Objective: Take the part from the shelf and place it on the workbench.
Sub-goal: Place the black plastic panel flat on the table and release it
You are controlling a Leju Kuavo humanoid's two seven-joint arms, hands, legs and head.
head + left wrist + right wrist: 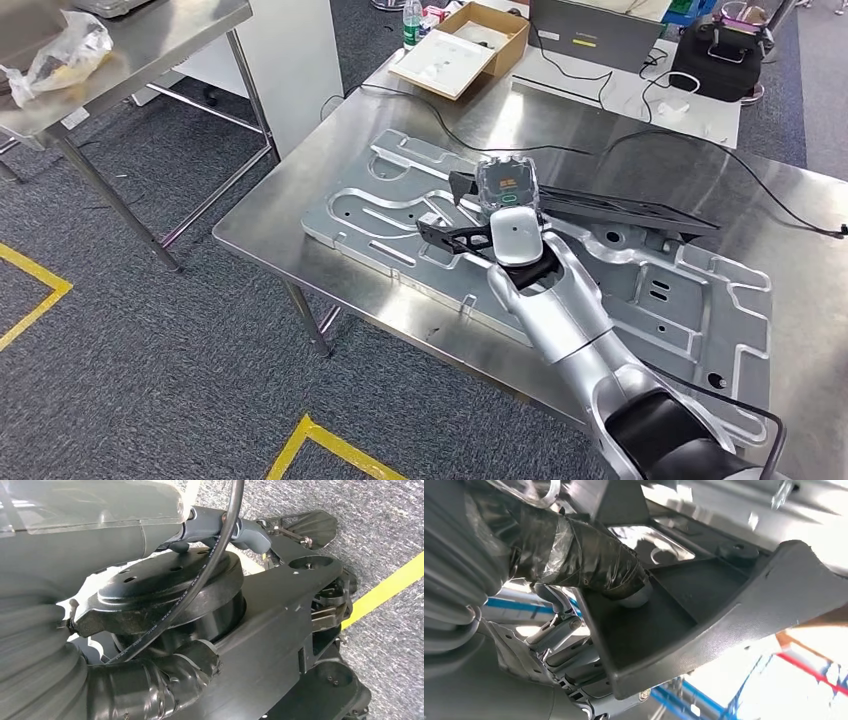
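- Holding the black part [600, 205] in the right hand [470, 240], thumb [589, 562] pressed into its textured tray-like wall [704, 625].
- Part: long, flat, matte black plastic, ribbed rim, held tilted across the stamped metal panel [690, 300] on the workbench [300, 190].
- Left hand [220, 527]: state unclear.

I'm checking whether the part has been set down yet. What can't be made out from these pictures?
- Whether the black part rests on the metal plate: head view, the right hand covers the near end.
- Fingers under the part: right wrist view, the part hides them.
- Left hand's state: left wrist view, dark robot parts block it.
- The part's far end: right wrist view, glare.
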